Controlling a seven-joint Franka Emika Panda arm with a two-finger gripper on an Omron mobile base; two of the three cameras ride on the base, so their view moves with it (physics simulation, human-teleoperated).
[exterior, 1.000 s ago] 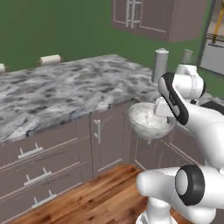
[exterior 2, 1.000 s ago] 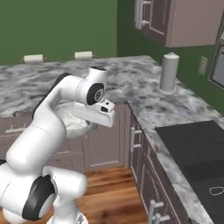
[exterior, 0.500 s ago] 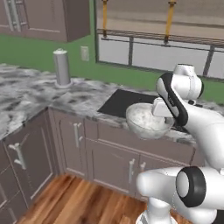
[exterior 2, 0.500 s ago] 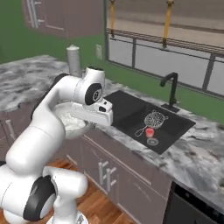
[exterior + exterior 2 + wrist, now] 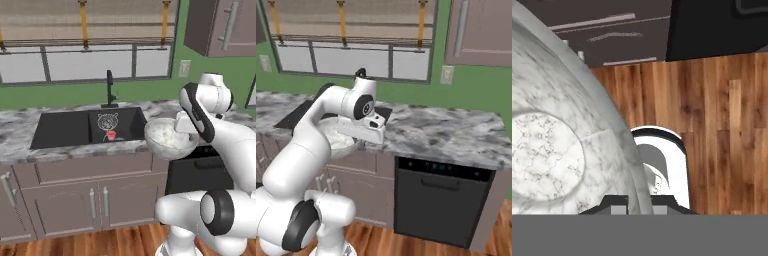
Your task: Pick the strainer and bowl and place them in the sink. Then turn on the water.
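1. You have open air between the held bowl [image 5: 170, 138] and the sink [image 5: 65, 129]; the counter edge [image 5: 85, 152] lies below.
2. The strainer [image 5: 107, 121] occupies the right basin; the faucet [image 5: 110, 89] stands behind it.

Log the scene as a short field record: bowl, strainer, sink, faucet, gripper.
bowl: held up in front of the counter edge, right of the sink, not yet in a basin
strainer: lying in the sink's right basin, behind a small red cup
sink: black, two basins, left basin holds nothing visible
faucet: behind the sink, no stream visible
gripper: shut on the bowl's rim
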